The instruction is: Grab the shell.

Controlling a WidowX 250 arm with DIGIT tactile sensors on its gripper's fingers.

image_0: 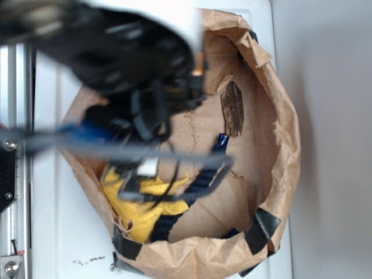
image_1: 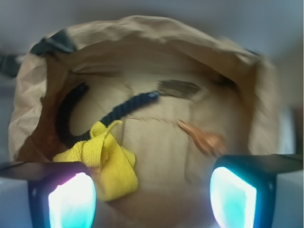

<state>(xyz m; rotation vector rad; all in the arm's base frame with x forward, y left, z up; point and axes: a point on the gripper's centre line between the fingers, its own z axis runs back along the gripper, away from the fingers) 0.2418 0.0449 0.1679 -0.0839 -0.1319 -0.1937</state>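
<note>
Gripper (image_1: 152,190) agape above blurred, glossy orange-brown shell (image_1: 204,139)

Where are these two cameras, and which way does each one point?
Exterior: sits overhead, looking down into the paper bag; the blurred black arm covers the upper left.
Wrist: rides on the arm, looking into the bag past the open gripper; the shell lies ahead.
Shared: bag, yellow cloth, black rope, bark piece.
</note>
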